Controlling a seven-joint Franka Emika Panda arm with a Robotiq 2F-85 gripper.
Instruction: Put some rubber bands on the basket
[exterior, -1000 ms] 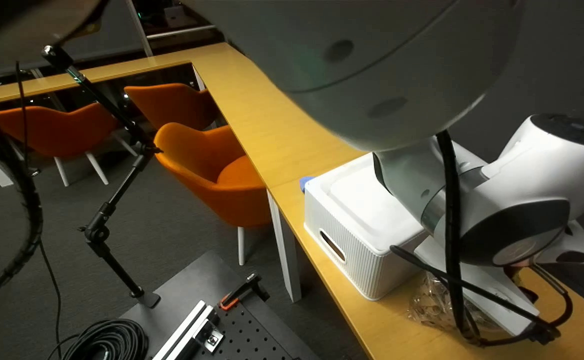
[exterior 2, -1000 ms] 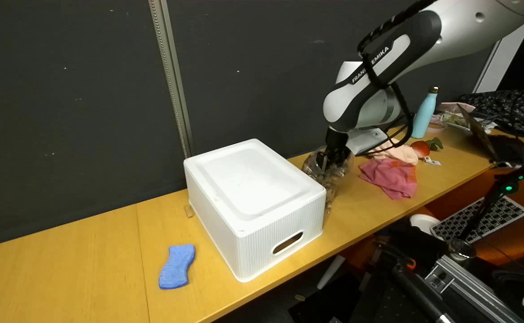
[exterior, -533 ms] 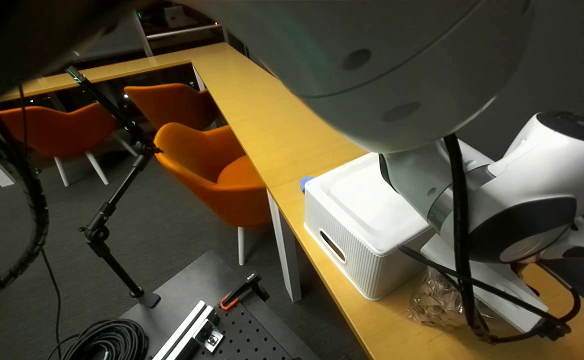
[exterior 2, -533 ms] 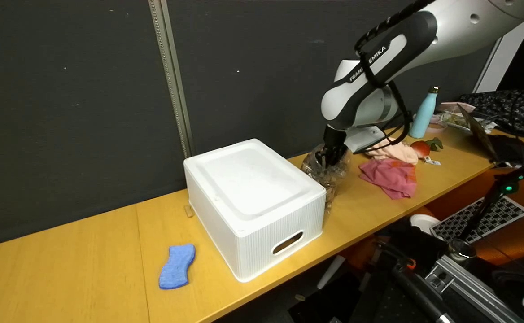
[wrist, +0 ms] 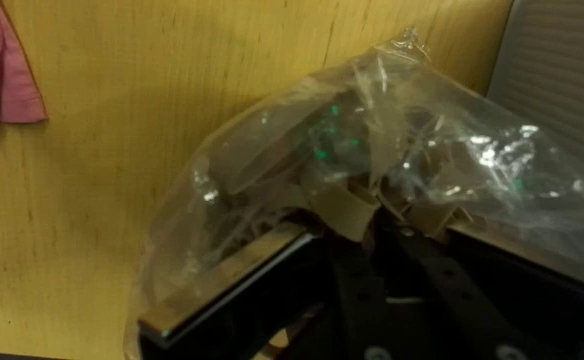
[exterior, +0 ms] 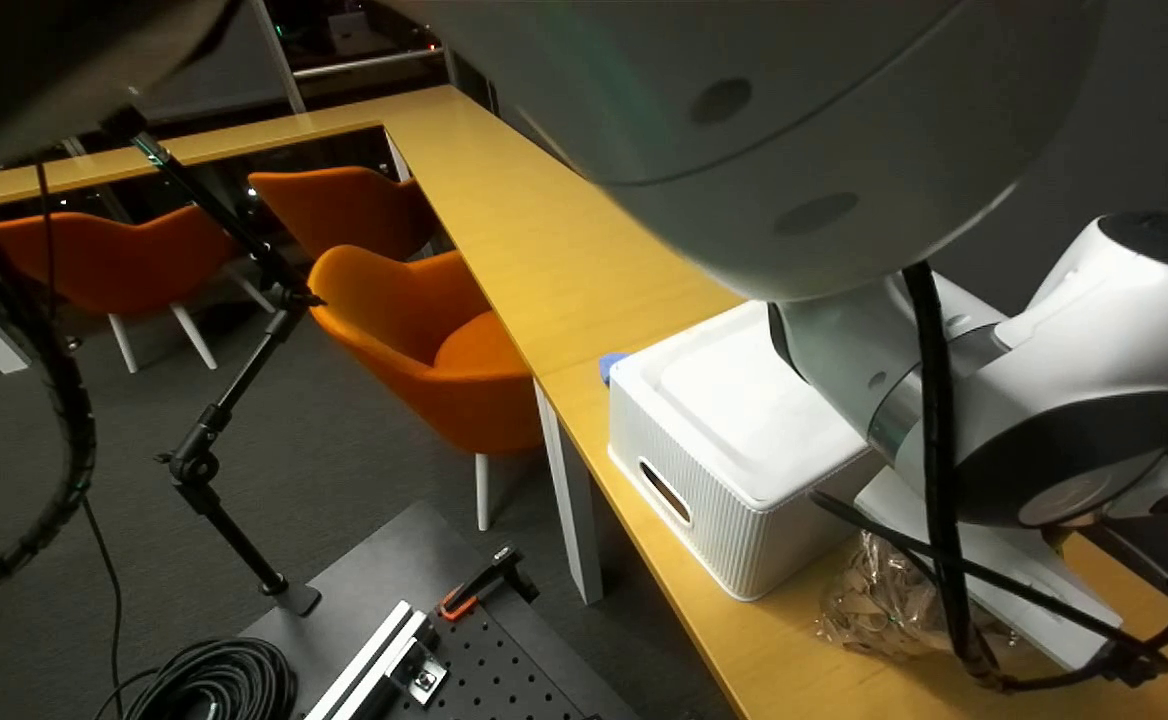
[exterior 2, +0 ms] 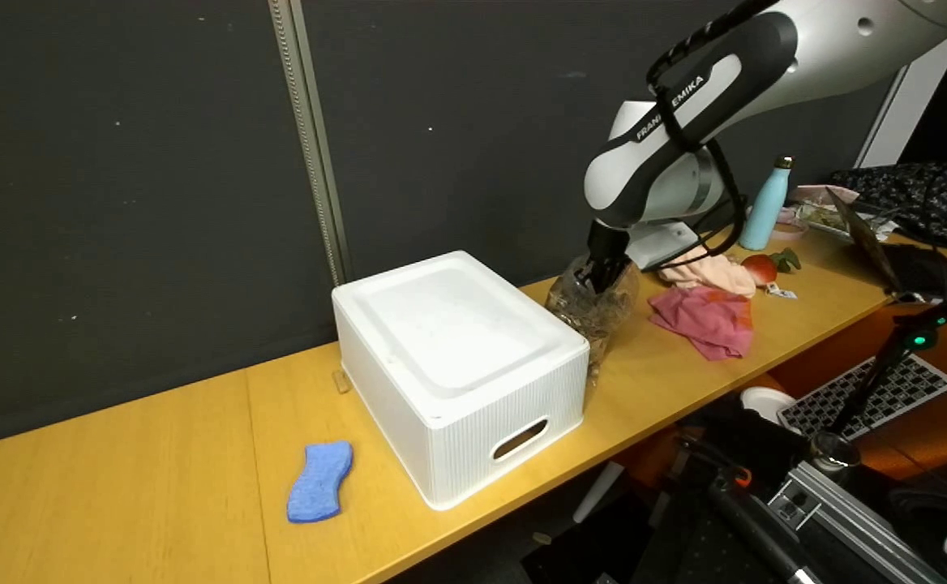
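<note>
In the clear bag (exterior 2: 593, 323) just beside the white basket (exterior 2: 465, 337), the gripper (wrist: 383, 229) looks pinched on some rubber bands (wrist: 346, 211), so this seems the grabbing part, and next it should lift them free without dragging the bag, then go over the basket.

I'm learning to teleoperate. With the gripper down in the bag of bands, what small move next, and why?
I'd probably lift the gripper a little, slowly: the wrist view shows tan bands at its tips but not whether any is pinched, so a short rise should tell. Slowness may keep the bag, which rises around it, from coming along.
</note>
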